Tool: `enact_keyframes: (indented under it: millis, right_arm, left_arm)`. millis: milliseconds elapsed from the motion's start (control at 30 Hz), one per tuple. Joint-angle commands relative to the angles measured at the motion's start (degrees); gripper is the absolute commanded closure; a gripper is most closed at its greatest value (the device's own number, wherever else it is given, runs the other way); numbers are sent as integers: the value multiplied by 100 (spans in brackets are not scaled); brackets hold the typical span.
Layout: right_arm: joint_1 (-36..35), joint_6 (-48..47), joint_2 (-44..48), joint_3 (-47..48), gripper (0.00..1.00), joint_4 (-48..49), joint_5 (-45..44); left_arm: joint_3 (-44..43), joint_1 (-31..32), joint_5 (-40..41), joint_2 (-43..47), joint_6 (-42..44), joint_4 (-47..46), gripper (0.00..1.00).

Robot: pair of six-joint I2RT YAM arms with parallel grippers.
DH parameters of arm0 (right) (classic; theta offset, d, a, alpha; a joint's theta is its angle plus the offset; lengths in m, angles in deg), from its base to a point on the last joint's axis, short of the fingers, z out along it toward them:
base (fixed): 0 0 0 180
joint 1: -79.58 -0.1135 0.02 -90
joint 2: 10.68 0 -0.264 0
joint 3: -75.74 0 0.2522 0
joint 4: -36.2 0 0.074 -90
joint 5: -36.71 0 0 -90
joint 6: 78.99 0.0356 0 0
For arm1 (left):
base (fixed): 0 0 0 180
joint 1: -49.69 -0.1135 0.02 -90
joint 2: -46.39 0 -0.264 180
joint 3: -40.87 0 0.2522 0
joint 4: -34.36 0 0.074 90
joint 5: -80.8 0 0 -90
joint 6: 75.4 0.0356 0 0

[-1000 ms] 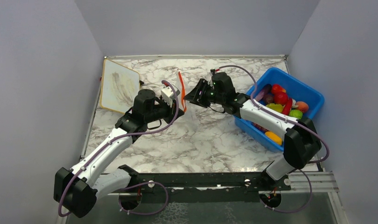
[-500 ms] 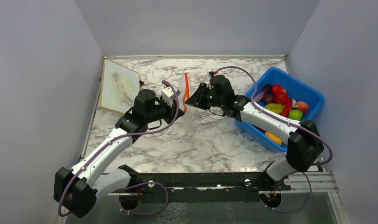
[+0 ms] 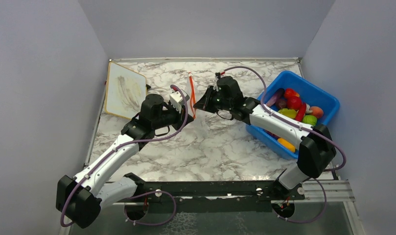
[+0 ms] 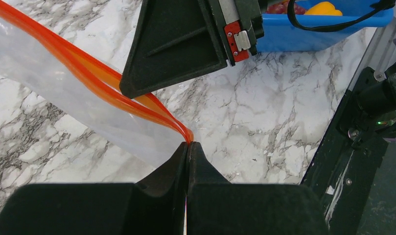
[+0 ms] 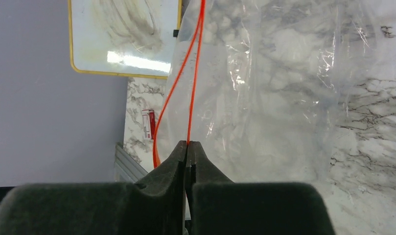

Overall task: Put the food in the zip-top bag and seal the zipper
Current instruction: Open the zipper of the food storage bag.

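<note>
L gripper (image 4: 187,147) closed tight on thin orange zipper (image 4: 63,53) end | R gripper (image 5: 187,144) pinching same strip | bag (image 5: 264,83) clear, crinkly plastic

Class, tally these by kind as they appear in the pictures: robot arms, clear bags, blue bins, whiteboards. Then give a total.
robot arms: 2 (left arm, right arm)
zip-top bag: 1
blue bin: 1
whiteboard: 1
Total: 5
</note>
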Motion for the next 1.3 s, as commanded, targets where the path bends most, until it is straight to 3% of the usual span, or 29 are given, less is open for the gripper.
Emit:
enact_keyframes:
  millis: [0,100,333,433,733,1100,1167,1267]
  right_arm:
    - [-52,-219,-76,219,99,211,-219]
    - [-52,-417,36,43,99,592,64]
    - [-51,-1697,367,-648,99,1294,571]
    - [-52,-2140,677,-988,99,1513,642]
    - [-69,-2629,1465,-1612,99,2074,690]
    - [-279,-2743,1654,-1740,99,2163,577]
    - [-302,-2703,1652,-1742,99,2153,554]
    - [-322,-2672,1663,-1740,99,2148,503]
  left_arm:
    - [20,50,-51,35,49,-27,100]
    - [42,58,-15,62,-104,-96,98]
    - [1,57,1528,435,-1637,27,46]
    - [-121,57,1611,361,-2193,228,35]
    - [-744,57,1627,-221,-2989,436,24]
    - [-657,42,1357,-470,-3336,-387,19]
    - [-648,40,1337,-572,-3288,-424,22]
    - [-636,40,1495,-697,-3126,-308,37]
